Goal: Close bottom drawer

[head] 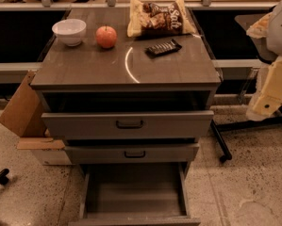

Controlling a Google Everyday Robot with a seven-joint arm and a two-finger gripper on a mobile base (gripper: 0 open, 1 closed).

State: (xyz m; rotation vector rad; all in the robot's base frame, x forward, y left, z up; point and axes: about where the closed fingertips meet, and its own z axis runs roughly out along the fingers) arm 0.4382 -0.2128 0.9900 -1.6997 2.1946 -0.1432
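Bottom drawer (133, 194) is hanging wide open, pulled far out toward the camera at the foot of the unit, its grey box bare inside and its front just clipping the lower edge of the view. Sweeping from the left: a cardboard box (18, 102) leans against the unit's side, and up on the bench (84, 65) we have a white bowl (70, 31), a red apple (106, 36) just beside it, then a chip bag (159, 18) at the back and a dark candy bar (163, 47) in front of it. Below, the top drawer (128, 124) and the middle drawer (131, 153) each stand out a little. Over at the far right edge, the gripper (268, 95) hangs at about top-drawer height, well apart from the target, and whether it is released or clenched I cannot tell. So this reads as the approach, nothing closed yet. The next move, as I judge it, calls for coming down low and in toward the camera side, meeting the drawer's front squarely, then pushing straight back so the box does not bind.
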